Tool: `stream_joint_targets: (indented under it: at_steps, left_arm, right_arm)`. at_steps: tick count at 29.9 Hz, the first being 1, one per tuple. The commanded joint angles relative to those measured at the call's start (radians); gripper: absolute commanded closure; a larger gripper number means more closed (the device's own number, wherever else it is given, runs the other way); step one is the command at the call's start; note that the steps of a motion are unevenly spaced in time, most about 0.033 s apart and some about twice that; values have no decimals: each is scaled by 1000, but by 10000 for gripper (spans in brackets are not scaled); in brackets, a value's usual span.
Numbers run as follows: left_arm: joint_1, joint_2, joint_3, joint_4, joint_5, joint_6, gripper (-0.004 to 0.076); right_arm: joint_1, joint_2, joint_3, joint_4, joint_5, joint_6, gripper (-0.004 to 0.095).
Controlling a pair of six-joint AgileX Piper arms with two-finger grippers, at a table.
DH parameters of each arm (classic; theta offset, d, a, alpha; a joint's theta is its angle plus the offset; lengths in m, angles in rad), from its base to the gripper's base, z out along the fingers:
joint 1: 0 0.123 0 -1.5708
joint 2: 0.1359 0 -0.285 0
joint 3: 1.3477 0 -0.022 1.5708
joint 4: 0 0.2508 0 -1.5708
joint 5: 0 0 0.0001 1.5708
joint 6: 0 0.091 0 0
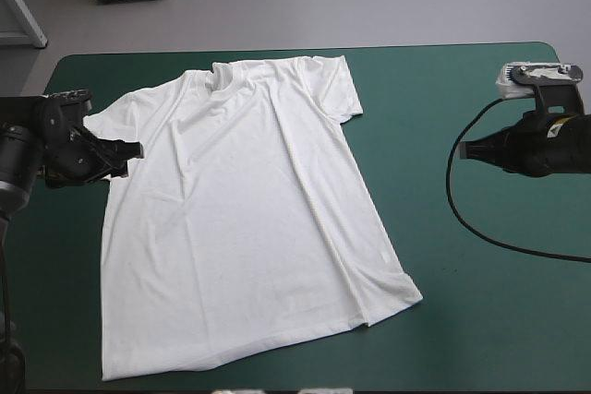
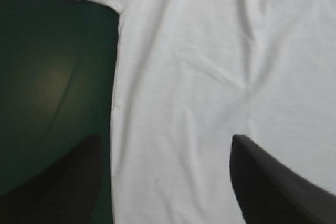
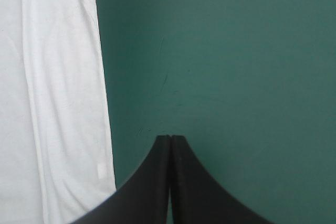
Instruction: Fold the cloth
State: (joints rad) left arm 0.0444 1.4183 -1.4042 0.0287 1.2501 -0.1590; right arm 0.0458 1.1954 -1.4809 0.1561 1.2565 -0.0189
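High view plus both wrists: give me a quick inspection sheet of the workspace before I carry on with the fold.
Surface: teal-green cover, bare around the shirt.
Job's things: T-shirt, white, spread flat, collar toward the far edge, lightly creased, no fold made yet.
Clutter: nothing seen.
Grippers: left gripper open, straddling the T-shirt's side edge, half over cloth, half over cover; it is raised above the shirt, not touching it. Right gripper shut, over bare cover, apart from the T-shirt.
Cables: nothing seen beyond the robot's own.
Surroundings: nothing seen at the table.
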Motion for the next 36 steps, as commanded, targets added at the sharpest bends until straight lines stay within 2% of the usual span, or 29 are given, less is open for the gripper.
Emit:
stream_joint_targets:
  at_steps: [1, 7, 17, 26, 36]
  left_arm:
    - [70, 19, -32, -43, 34, 48, 220]
    - [74, 117, -32, 48, -43, 7, 225]
    - [74, 290, -32, 68, -89, -9, 329]
    - [82, 368, -32, 57, -180, -9, 336]
    - [133, 468, -32, -19, -210, 50, 349]
  right_arm:
    - [2, -15, -33, -1, -38, -11, 912]
    - [2, 8, -33, 6, -40, -11, 912]
    - [2, 43, -31, 22, -25, -22, 912]
    - [2, 50, -29, 22, -25, -33, 912]
    - [2, 64, -29, 20, -19, -33, 912]
